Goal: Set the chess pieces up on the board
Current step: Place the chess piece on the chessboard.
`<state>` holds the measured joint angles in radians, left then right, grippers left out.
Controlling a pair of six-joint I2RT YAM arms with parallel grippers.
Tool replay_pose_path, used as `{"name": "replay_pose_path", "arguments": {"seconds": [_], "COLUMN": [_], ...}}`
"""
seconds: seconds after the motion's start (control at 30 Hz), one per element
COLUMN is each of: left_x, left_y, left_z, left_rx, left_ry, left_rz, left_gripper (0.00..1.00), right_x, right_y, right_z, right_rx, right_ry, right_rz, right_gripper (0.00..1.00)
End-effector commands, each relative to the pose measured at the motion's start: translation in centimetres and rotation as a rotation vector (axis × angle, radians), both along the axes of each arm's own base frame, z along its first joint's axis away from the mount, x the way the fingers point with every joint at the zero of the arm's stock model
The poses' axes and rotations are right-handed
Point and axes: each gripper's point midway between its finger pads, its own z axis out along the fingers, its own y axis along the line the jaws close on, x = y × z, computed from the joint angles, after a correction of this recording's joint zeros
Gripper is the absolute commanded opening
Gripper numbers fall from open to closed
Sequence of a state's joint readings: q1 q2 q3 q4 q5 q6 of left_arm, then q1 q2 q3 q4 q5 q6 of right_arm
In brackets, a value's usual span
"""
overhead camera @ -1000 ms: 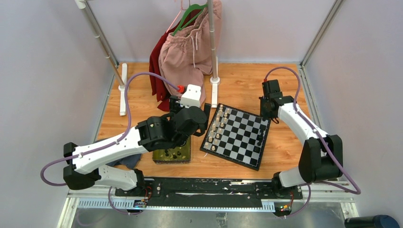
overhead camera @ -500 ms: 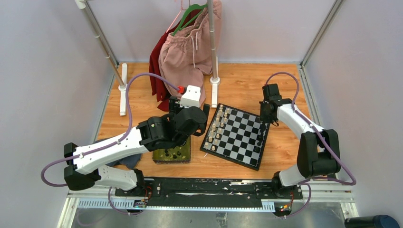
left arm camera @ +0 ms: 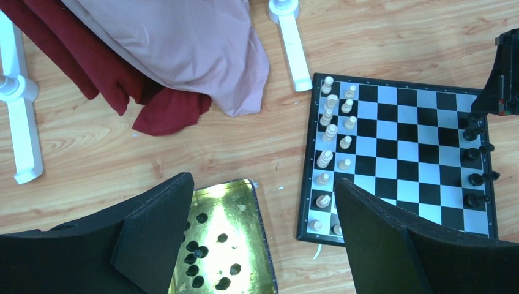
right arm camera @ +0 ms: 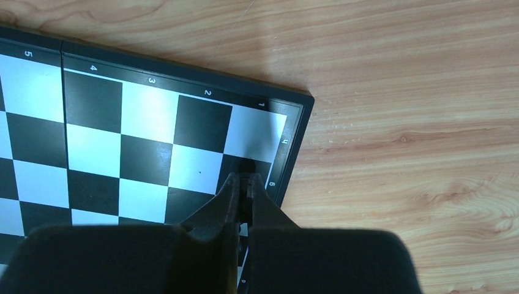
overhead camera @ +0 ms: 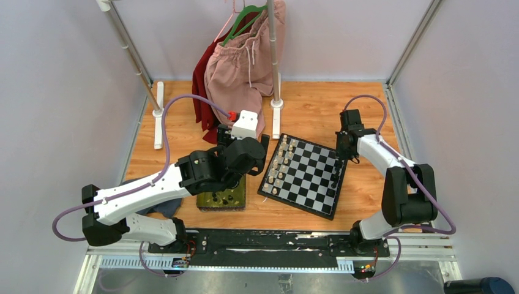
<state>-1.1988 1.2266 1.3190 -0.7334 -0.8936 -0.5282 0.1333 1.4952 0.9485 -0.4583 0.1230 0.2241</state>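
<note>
My right pincer is clenched on what looks like a black piece at the board corner, four black pieces stand along the edge beside it, roughly ten more lie in the tray under my released left pincer, so mostly undone.

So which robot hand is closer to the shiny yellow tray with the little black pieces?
Left. The left gripper hangs open right by the tray. The right gripper is shut at the far corner of the board, across it from the tray.
</note>
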Motion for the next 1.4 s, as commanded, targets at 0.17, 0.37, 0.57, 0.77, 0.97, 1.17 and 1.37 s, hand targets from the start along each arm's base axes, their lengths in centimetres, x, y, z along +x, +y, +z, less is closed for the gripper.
{"name": "replay_pose_path", "arguments": {"seconds": [0.17, 0.37, 0.57, 0.77, 0.97, 1.17, 1.37], "left_x": [0.3, 0.4, 0.5, 0.6, 0.6, 0.6, 0.6], "left_y": [0.6, 0.6, 0.4, 0.3, 0.2, 0.1, 0.0], "left_z": [0.3, 0.1, 0.0, 0.1, -0.1, -0.3, -0.3], "left_rx": [-0.01, -0.003, -0.003, 0.0, 0.001, 0.001, 0.0], "left_ry": [-0.011, -0.009, -0.006, -0.007, -0.002, 0.002, 0.005], "left_rz": [0.013, 0.014, 0.01, 0.008, 0.006, 0.003, 0.002], "left_gripper": [0.91, 0.91, 0.91, 0.91, 0.91, 0.91, 0.91], "right_x": [-0.2, -0.3, -0.4, -0.4, -0.7, -0.7, -0.4], "right_y": [-0.4, -0.3, -0.5, -0.5, -0.3, -0.2, -0.2], "right_z": [-1.5, -2.0, -2.3, -2.3, -2.4, -2.2, -1.5], "right_rx": [0.018, 0.018, 0.015, 0.016, 0.025, 0.028, 0.025], "right_ry": [0.035, 0.047, 0.054, 0.057, 0.064, 0.06, 0.043], "right_rz": [-0.026, -0.027, -0.03, -0.033, -0.031, -0.028, -0.03], "right_gripper": [0.0, 0.0, 0.04, 0.12, 0.17, 0.21, 0.26]}}
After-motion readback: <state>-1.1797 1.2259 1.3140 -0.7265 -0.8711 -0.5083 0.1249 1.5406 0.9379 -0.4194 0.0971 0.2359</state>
